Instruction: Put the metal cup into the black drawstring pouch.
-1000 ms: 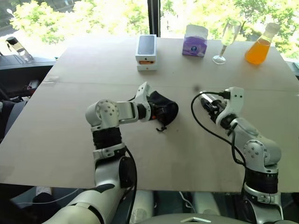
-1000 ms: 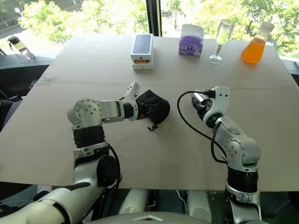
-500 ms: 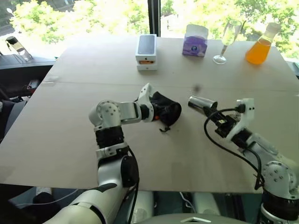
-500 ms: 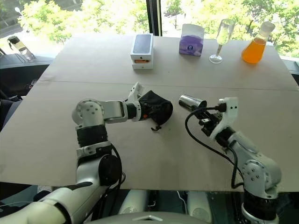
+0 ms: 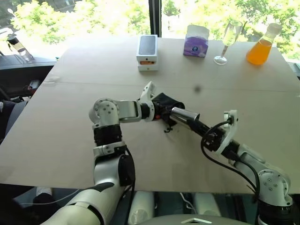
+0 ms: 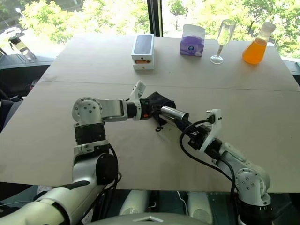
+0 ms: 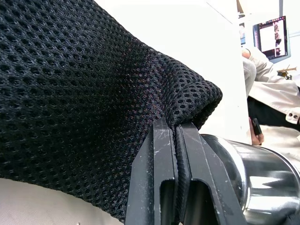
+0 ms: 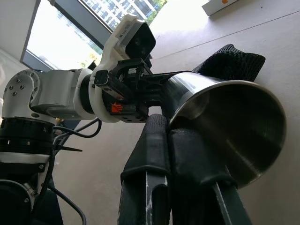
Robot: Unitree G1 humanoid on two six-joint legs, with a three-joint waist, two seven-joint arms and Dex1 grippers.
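The metal cup (image 5: 183, 115) is held level just above the table, my right gripper (image 5: 192, 123) shut on its rim. Its open mouth faces back along that arm, as the right wrist view of the cup (image 8: 225, 126) shows. Its closed end meets the mouth of the black drawstring pouch (image 5: 167, 104). My left gripper (image 5: 157, 111) is shut on the pouch's edge and holds it up off the table. In the left wrist view the mesh pouch (image 7: 93, 93) is pinched between the fingers (image 7: 161, 154), with the cup (image 7: 253, 183) right beside them.
Along the table's far side stand a white phone box (image 5: 146, 51), a purple tissue box (image 5: 196, 40), a champagne glass (image 5: 229, 40) and an orange flask (image 5: 261, 47). A seated person (image 7: 274, 101) is off to the side of the table. Bare tabletop (image 5: 61, 122) lies left of both arms.
My right gripper has carried the cup left and toward me, from beside the pouch to its mouth, and the wrist has turned. The left gripper with the pouch has stayed put.
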